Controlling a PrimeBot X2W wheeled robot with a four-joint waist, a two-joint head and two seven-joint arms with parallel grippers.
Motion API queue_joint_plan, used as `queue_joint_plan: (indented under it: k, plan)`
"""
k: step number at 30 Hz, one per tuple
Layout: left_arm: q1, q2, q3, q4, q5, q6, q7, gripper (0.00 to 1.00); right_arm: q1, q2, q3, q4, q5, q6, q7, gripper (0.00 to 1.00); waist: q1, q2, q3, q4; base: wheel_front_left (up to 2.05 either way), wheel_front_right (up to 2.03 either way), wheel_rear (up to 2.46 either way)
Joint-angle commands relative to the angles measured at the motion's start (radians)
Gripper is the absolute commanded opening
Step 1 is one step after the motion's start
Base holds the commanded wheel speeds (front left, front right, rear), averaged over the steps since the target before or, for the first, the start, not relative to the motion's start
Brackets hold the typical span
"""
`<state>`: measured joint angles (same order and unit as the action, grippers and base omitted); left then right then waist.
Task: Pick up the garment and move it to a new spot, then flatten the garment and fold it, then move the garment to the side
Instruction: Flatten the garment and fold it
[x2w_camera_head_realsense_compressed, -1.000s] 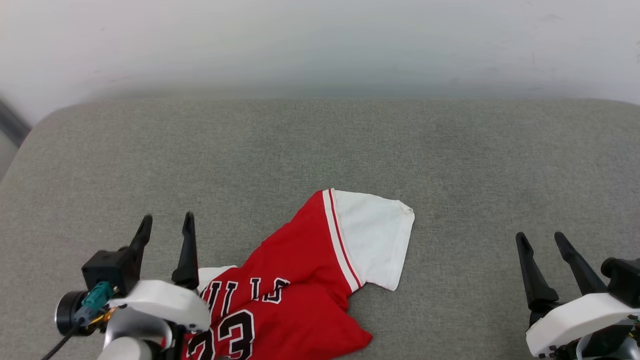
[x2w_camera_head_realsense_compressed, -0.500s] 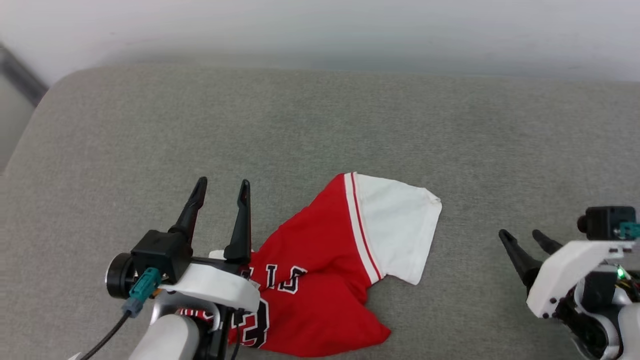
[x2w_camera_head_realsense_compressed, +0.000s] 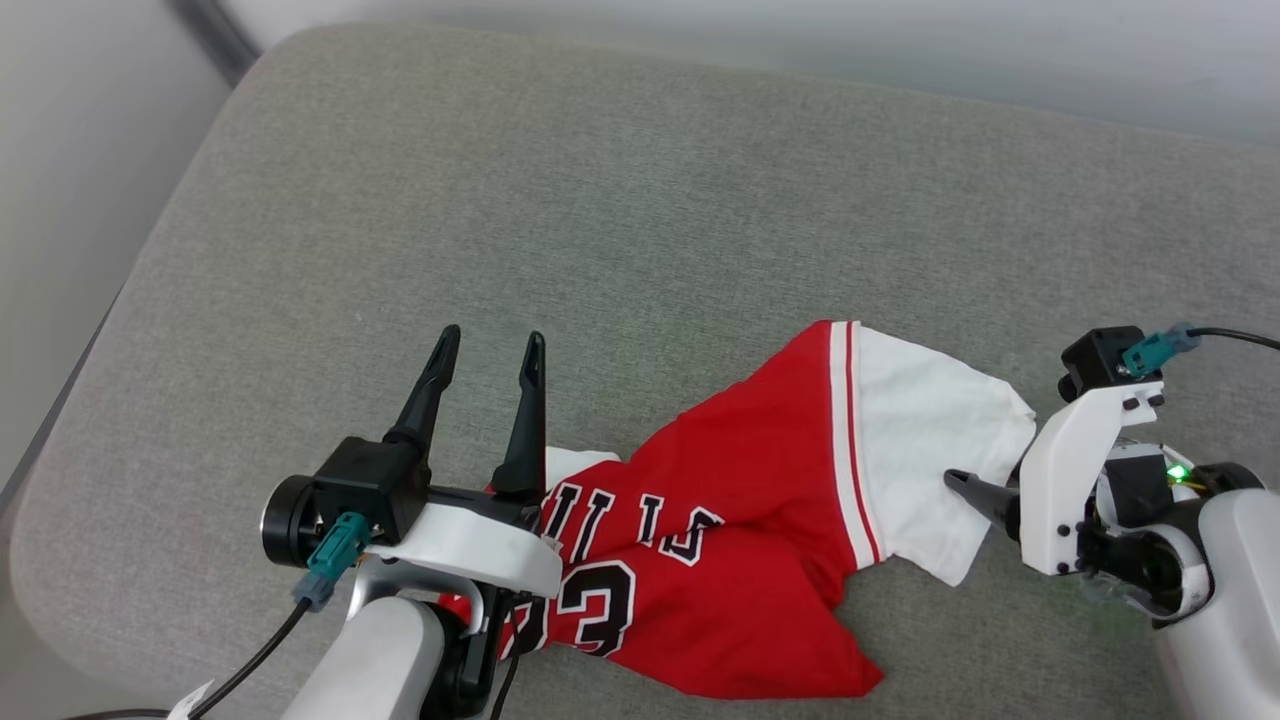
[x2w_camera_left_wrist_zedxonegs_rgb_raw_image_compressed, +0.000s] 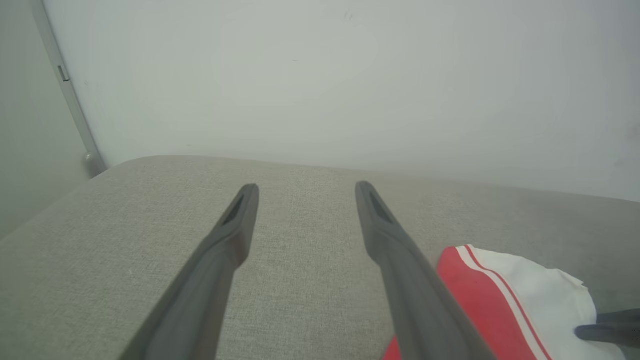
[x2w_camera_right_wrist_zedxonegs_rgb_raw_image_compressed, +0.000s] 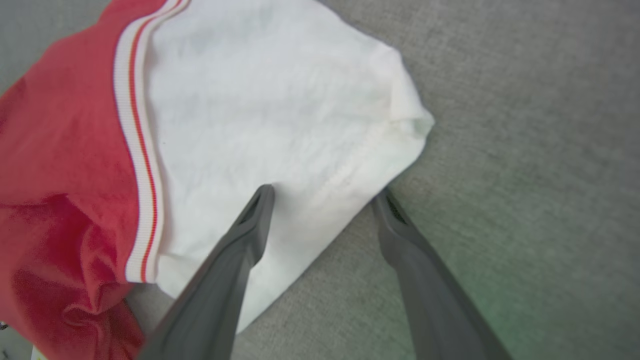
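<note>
Head view: from high up, facing forward and down across the grey cushion (x2w_camera_head_realsense_compressed: 640, 200); garment (x2w_camera_head_realsense_compressed: 740, 520) at lower centre.
Left wrist view: low over the cushion, facing along the left gripper (x2w_camera_left_wrist_zedxonegs_rgb_raw_image_compressed: 306, 189) toward the pale wall (x2w_camera_left_wrist_zedxonegs_rgb_raw_image_compressed: 320, 75).
Right wrist view: close in, looking down past the right gripper (x2w_camera_right_wrist_zedxonegs_rgb_raw_image_compressed: 324, 194) onto the white sleeve (x2w_camera_right_wrist_zedxonegs_rgb_raw_image_compressed: 260, 100).
Shared: sleeve and striped trim (x2w_camera_head_realsense_compressed: 845, 440) in all three views.

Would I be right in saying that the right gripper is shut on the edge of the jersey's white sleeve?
Not quite: the right gripper is open, not shut, its fingers apart over the edge of the garment's white sleeve, as the right wrist view shows.
</note>
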<state>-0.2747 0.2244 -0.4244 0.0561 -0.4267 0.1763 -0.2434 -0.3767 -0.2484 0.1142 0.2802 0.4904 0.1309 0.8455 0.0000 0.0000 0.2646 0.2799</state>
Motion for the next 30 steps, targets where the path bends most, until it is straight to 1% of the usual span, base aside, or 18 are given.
queue_joint_plan:
  k: [1, 2, 3, 4, 5, 7, 11, 12, 15, 18, 21, 23, 26, 30]
  plan:
    - [-0.005, -0.003, 0.001, 0.009, -0.002, -0.005, -0.007, 1.0, 0.027, 0.009, 0.023, 0.067, 0.0, 0.0, 0.048, 1.0, 0.0, 0.0, 0.004, 0.013, 0.0, 0.0, 0.0]
    - [-0.003, -0.004, 0.001, 0.014, -0.002, -0.006, -0.009, 1.0, 0.034, 0.015, 0.026, 0.091, 0.005, 0.0, 0.068, 1.0, 0.0, 0.0, 0.003, 0.016, 0.0, 0.0, 0.0]
    - [-0.002, -0.006, 0.001, 0.018, -0.003, -0.007, -0.009, 1.0, 0.035, 0.015, 0.032, 0.105, 0.004, 0.0, 0.078, 0.82, 0.0, 0.0, 0.002, 0.018, 0.0, 0.0, 0.0]
    - [0.0, -0.006, 0.001, 0.023, -0.003, -0.005, -0.009, 1.0, 0.035, 0.017, 0.038, 0.115, 0.01, 0.0, 0.086, 0.12, 0.0, 0.0, 0.002, 0.019, 0.0, 0.0, 0.0]
    - [0.001, -0.005, 0.001, 0.026, -0.004, -0.003, -0.01, 1.0, 0.031, 0.018, 0.042, 0.115, 0.015, 0.0, 0.083, 0.0, 0.0, 0.0, 0.001, 0.018, 0.0, 0.0, 0.0]
    - [0.007, -0.001, 0.006, 0.03, -0.005, 0.001, -0.011, 1.0, 0.005, 0.017, 0.05, 0.093, 0.017, 0.0, 0.049, 0.0, 0.0, 0.0, -0.004, 0.011, 0.0, 0.0, 0.0]
    - [0.026, 0.016, 0.022, 0.038, -0.009, 0.01, -0.011, 1.0, -0.054, -0.026, 0.048, 0.003, 0.007, 0.0, -0.041, 0.0, 0.0, 0.0, -0.029, -0.024, 0.0, 0.0, 0.0]
    - [0.026, 0.016, 0.022, 0.038, -0.009, 0.01, -0.011, 1.0, -0.054, -0.026, 0.048, 0.003, 0.007, 0.0, -0.041, 0.0, 0.0, 0.0, -0.029, -0.024, 0.0, 0.0, 0.0]
    - [0.047, 0.033, 0.034, 0.033, -0.014, 0.022, -0.002, 1.0, -0.056, -0.056, 0.033, -0.085, 0.002, 0.0, -0.086, 0.0, 0.0, 0.0, -0.053, -0.065, 0.0, 0.0, 0.0]
    - [0.067, 0.05, 0.044, 0.021, -0.019, 0.03, 0.009, 1.0, -0.005, -0.096, -0.021, -0.177, -0.011, 0.0, -0.102, 0.0, 0.0, 0.0, -0.079, -0.107, 0.0, 0.0, 0.0]
    - [0.087, 0.063, 0.049, 0.008, -0.026, 0.036, 0.023, 1.0, 0.081, -0.116, -0.118, -0.267, -0.044, 0.0, -0.088, 0.0, 0.0, 0.0, -0.102, -0.144, 0.0, 0.0, 0.0]
    - [0.099, 0.072, 0.053, -0.003, -0.03, 0.042, 0.034, 1.0, 0.152, -0.106, -0.19, -0.317, -0.063, 0.0, -0.07, 0.0, 0.0, 0.0, -0.113, -0.167, 0.0, 0.0, 0.0]
    - [0.112, 0.079, 0.055, -0.016, -0.035, 0.047, 0.045, 1.0, 0.282, -0.058, -0.293, -0.354, -0.082, 0.0, -0.037, 0.0, 0.0, 0.0, -0.122, -0.195, 0.0, 0.0, 0.0]
    - [0.128, 0.089, 0.056, -0.024, -0.041, 0.055, 0.061, 1.0, 0.438, 0.034, -0.376, -0.321, -0.086, 0.0, -0.026, 0.0, 0.0, 0.0, -0.132, -0.221, 0.0, 0.0, 0.0]
